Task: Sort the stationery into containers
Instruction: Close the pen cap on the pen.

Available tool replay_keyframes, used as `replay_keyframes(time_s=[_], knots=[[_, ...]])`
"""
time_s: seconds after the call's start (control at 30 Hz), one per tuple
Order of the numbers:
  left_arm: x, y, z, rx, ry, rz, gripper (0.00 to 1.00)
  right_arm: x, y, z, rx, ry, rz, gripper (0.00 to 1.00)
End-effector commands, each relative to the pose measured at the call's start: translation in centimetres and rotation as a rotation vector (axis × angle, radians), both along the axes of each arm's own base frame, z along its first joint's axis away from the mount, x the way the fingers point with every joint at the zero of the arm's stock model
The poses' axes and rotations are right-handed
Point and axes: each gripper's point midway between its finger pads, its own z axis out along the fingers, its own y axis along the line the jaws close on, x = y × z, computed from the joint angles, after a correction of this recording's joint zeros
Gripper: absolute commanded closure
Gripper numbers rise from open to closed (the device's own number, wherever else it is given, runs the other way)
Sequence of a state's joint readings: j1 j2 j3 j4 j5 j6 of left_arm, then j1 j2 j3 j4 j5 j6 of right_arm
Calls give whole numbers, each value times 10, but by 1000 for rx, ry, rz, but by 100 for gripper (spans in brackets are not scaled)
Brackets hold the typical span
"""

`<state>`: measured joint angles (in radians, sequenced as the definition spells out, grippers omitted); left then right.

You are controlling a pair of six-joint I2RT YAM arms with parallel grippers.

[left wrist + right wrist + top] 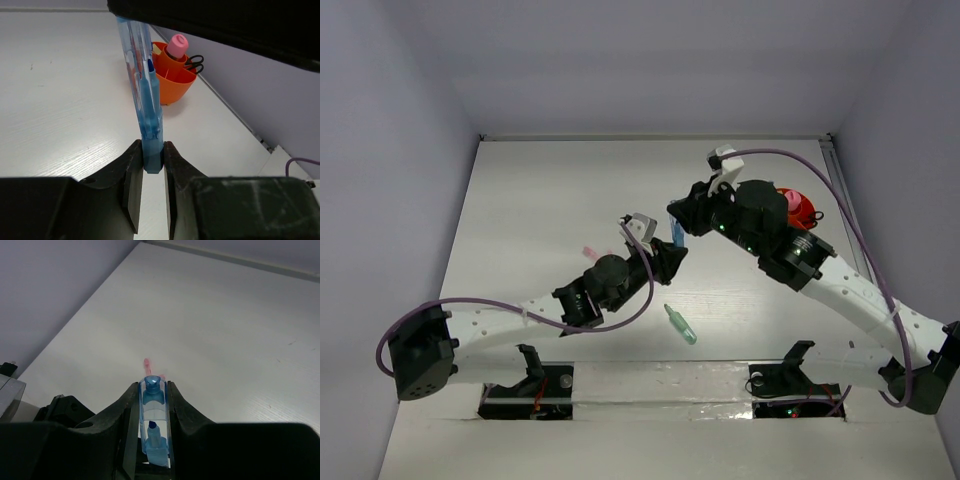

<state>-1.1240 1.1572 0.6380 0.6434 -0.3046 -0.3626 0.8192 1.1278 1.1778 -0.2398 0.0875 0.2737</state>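
The left tool and right tool each clamp one end of the blue marker. Its long axis spans them, and the right tool is nearer the orange bowl.

Glossy translucent blue plastic marker — matt white table, faintly wood-grained

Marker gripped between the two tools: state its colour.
The marker is blue, under a clear, blue-tinted cap. It shows best in the left wrist view.

My left gripper and right gripper clamp opposite ends of the clear blue marker; the green marker lies flat nearby.
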Motion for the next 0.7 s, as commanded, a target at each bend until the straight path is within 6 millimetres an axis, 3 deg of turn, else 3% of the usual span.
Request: replay_keyframes(time_s=[0.0, 0.53, 0.67], knots=[[10, -2, 42, -141, -6, 48, 100, 5, -1, 27, 94, -68, -27, 100], [31, 14, 60, -154, -22, 120, 100, 2, -6, -5, 91, -42, -39, 100], [35, 19, 66, -174, -23, 119, 100, -9, 1, -19, 83, -42, 2, 100]])
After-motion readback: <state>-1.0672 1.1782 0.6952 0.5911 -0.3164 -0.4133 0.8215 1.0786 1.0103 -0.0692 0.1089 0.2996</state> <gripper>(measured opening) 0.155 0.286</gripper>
